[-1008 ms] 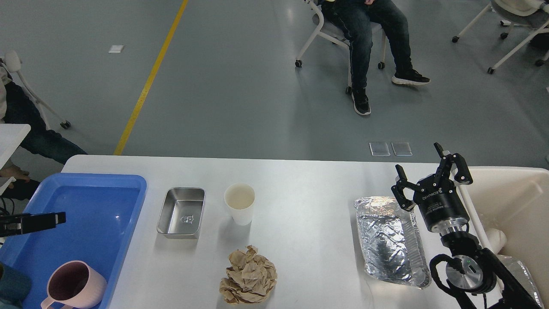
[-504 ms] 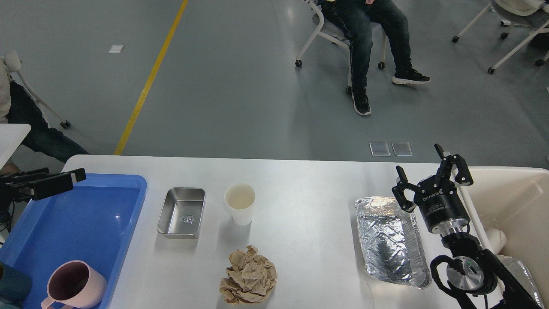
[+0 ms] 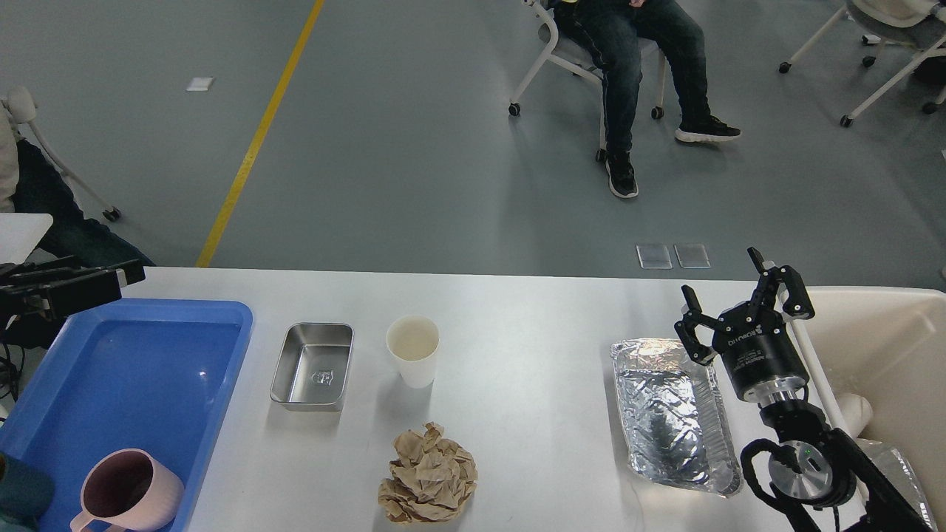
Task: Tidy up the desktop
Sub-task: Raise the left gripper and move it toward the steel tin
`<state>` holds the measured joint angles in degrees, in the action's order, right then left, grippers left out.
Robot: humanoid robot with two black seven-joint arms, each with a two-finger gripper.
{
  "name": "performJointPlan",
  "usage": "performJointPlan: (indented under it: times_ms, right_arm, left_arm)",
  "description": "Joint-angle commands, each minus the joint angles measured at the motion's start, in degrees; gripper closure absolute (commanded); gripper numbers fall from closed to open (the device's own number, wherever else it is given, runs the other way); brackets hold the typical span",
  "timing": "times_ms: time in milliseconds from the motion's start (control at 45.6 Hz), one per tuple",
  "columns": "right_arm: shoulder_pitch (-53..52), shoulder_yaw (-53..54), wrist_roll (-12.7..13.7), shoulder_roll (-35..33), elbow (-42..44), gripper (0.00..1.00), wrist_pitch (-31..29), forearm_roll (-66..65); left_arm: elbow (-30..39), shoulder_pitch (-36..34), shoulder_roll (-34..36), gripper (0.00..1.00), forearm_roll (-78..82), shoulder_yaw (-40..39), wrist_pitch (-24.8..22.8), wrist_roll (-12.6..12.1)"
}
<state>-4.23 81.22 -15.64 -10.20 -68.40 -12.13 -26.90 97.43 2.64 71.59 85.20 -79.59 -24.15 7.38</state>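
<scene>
The white-grey desktop (image 3: 532, 310) carries a small steel tray (image 3: 312, 366), a white paper cup (image 3: 413, 350), a ball of crumpled brown paper (image 3: 429, 476) and a foil tray (image 3: 674, 414). My right gripper (image 3: 721, 277) hangs open above the foil tray's far right corner, beside the bin, with nothing between its fingers. My left gripper (image 3: 122, 277) shows as a dark bar at the left edge, just beyond the blue tray's far rim; its fingers cannot be told apart.
A blue plastic tray (image 3: 177, 384) at the left holds a pink mug (image 3: 129, 491) and a dark teal object (image 3: 18, 495) cut by the frame edge. A cream bin (image 3: 887, 347) stands at the right edge. People sit on chairs beyond the table.
My left gripper has risen from over the blue tray to just past the tray's far left rim. The right arm and the objects on the table have not moved.
</scene>
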Motion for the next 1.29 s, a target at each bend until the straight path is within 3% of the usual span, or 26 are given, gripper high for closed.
performJointPlan:
  times_ms: [0, 811, 964, 1073, 1271]
  right_arm:
    - [-0.08, -0.01, 0.09, -0.08, 0.02, 0.0, 0.0, 0.0]
    - [0.01, -0.01, 0.09, 0.0, 0.46, 0.0, 0.09, 0.0]
    - [0.19, -0.01, 0.09, 0.0, 0.46, 0.0, 0.0, 0.0]
    - [0.28, -0.01, 0.09, 0.0, 0.46, 0.0, 0.0, 0.0]
    - [0.28, -0.01, 0.09, -0.17, 0.37, 0.0, 0.09, 0.0]
  left_arm:
    - [0.3, 0.08, -0.39, 0.03, -0.03, -1.71, -1.86, 0.0]
    - [-4.18, 0.35, -6.99, 0.03, 0.84, 4.71, -1.51, -1.23]
    - [-5.94, -0.71, -9.18, 0.03, 1.11, 6.81, -1.51, -3.86]
    - [-8.04, -3.95, -11.46, 0.03, 1.81, 10.67, -1.6, -5.0]
    - [-16.92, -15.9, -18.32, 0.03, 4.36, 22.97, -1.6, -5.01]
